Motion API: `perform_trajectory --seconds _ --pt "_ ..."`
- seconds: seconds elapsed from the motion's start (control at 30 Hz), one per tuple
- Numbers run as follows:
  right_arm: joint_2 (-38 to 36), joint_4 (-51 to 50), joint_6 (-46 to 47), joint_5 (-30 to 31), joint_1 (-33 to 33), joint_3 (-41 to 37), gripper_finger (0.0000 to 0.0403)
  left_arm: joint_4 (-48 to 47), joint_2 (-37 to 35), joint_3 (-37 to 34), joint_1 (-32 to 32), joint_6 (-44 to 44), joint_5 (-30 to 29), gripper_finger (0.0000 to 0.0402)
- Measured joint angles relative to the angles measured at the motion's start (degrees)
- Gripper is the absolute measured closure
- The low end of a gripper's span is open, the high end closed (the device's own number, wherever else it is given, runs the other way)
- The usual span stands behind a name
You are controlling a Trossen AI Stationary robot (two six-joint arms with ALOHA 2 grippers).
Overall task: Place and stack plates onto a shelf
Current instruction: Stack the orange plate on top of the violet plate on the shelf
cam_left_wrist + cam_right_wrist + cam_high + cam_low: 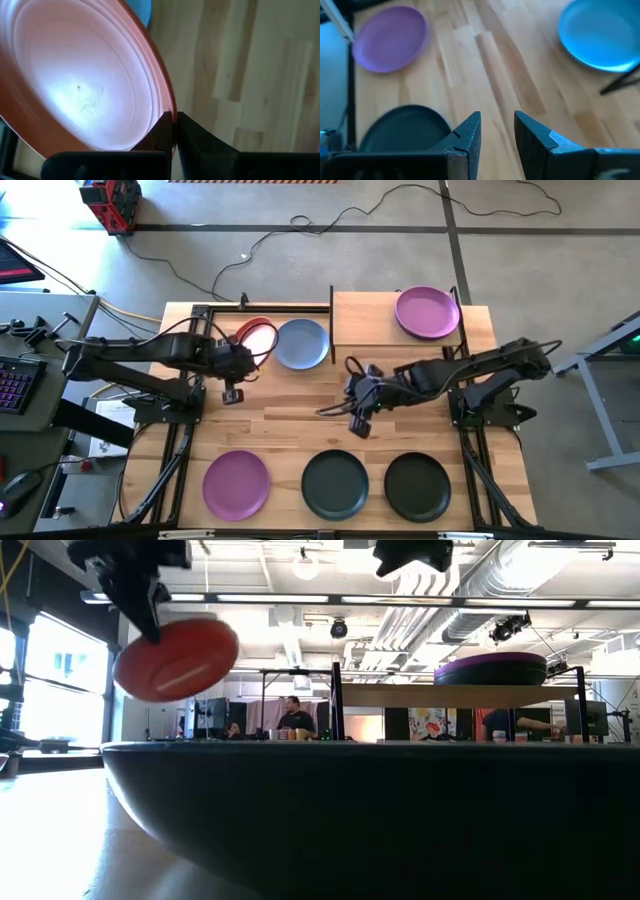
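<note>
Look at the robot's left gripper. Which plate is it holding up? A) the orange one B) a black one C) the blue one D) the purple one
A: the left gripper is pinched on the rim of the orange plate, lifted above the table in the low view.

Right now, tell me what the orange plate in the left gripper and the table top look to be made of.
Orange plate: likely plastic or melamine, smooth semi-gloss; a soft glare patch, faint scuffs and a thin moulded rim, pinched by the left gripper.
Table top: light wood, satin; joined planks with visible grain.
Right gripper hangs open over it.
</note>
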Motion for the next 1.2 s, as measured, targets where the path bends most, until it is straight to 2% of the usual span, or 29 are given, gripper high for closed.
perform_trajectory --seconds 0.4,0.67,1.2 --pt "1.5 12.8 0.4 0.0 1.1 0.0 0.0306 -1.8 0.0 6.8 -7.5 5.6 -1.0 0.0401" --pt "1.5 15.2 1.8 0.8 0.8 3.2 0.0306 -1.6 1.7 9.7 -12.2 11.5 -1.3 0.0401" --pt "1.5 12.7 1.5 1.1 -3.4 11.7 0.0306 -1.5 12.0 15.9 -18.2 21.1 -12.8 0.0402"
